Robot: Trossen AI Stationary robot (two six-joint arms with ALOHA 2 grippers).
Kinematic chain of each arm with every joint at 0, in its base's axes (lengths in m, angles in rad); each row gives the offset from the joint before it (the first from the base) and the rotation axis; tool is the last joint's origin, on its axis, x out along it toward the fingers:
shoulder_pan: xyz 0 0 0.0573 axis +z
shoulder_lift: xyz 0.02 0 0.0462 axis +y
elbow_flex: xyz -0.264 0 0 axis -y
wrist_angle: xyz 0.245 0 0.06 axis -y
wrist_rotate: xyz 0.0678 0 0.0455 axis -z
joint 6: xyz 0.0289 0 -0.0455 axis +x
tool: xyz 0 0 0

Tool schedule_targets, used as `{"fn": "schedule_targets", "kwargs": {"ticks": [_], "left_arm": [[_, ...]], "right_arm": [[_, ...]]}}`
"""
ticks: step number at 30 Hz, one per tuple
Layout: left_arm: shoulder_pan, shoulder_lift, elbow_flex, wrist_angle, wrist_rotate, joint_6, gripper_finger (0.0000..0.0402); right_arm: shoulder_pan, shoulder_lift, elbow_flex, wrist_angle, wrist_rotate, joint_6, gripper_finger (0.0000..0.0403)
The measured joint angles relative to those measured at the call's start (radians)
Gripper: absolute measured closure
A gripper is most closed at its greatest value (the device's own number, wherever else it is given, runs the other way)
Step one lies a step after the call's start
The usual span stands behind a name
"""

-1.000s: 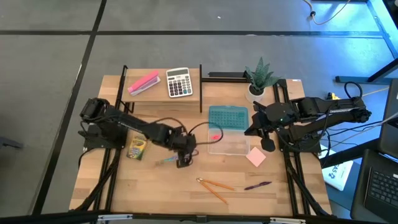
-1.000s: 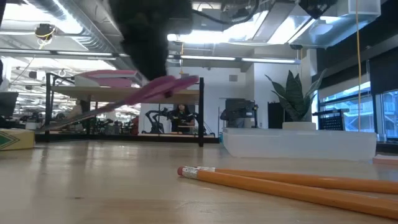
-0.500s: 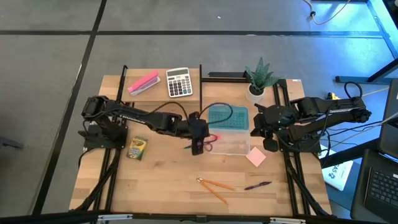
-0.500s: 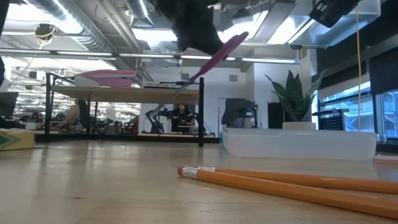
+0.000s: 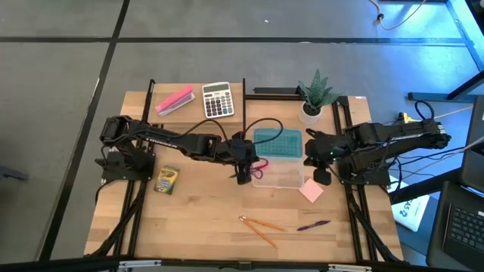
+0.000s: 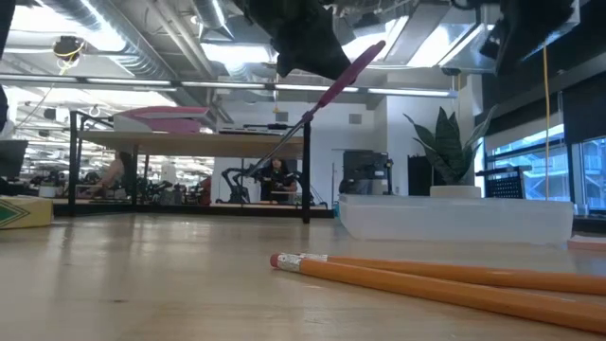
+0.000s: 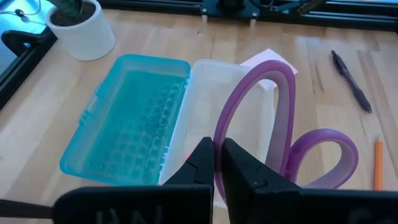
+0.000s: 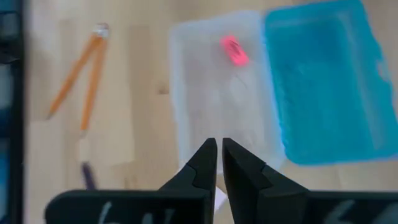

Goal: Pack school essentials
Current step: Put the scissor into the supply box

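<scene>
From above, the left gripper (image 5: 243,168) is carrying the purple-handled scissors (image 5: 257,168) over the clear box (image 5: 281,177), while the right gripper (image 5: 320,168), pinched empty, is moving beside it. Its wrist view shows fingers (image 7: 200,163) clamping one handle loop above the tray, so lowering and releasing likely comes next.

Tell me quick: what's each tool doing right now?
Left tool: shut on the purple scissors, held above the clear box.
Right tool: shut, holding nothing, above the box's right end.
</scene>
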Motion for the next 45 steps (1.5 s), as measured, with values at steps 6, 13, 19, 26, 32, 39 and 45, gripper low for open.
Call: {"fn": "schedule_targets", "kwargs": {"ticks": [6, 13, 19, 26, 32, 39, 45], "left_arm": [[0.000, 0.000, 0.000, -0.001, 0.000, 0.000, 0.0399], [0.000, 0.000, 0.000, -0.002, 0.000, 0.000, 0.0398], [0.000, 0.000, 0.000, -0.005, 0.000, 0.000, 0.0398], [0.000, 0.000, 0.000, -0.005, 0.000, -0.001, 0.0399], [0.000, 0.000, 0.000, -0.005, 0.000, -0.001, 0.0399], [0.001, 0.000, 0.000, -0.005, -0.025, -0.002, 0.0399], [0.001, 0.000, 0.000, -0.004, -0.026, -0.002, 0.0399]], "right_arm": [[-0.028, 0.000, -0.087, 0.009, 0.085, 0.144, 0.0373], [-0.048, 0.000, -0.243, 0.300, 0.041, 0.065, 0.0373], [-0.048, 0.008, -0.406, 0.567, -0.002, 0.070, 0.0373], [-0.048, 0.056, -0.557, 0.798, -0.035, 0.092, 0.0373], [-0.048, 0.101, -0.601, 0.860, -0.056, 0.090, 0.0373], [-0.028, 0.187, -0.606, 0.930, -0.162, 0.085, 0.0373], [0.004, 0.261, -0.606, 0.986, -0.218, 0.085, 0.0373]]}}
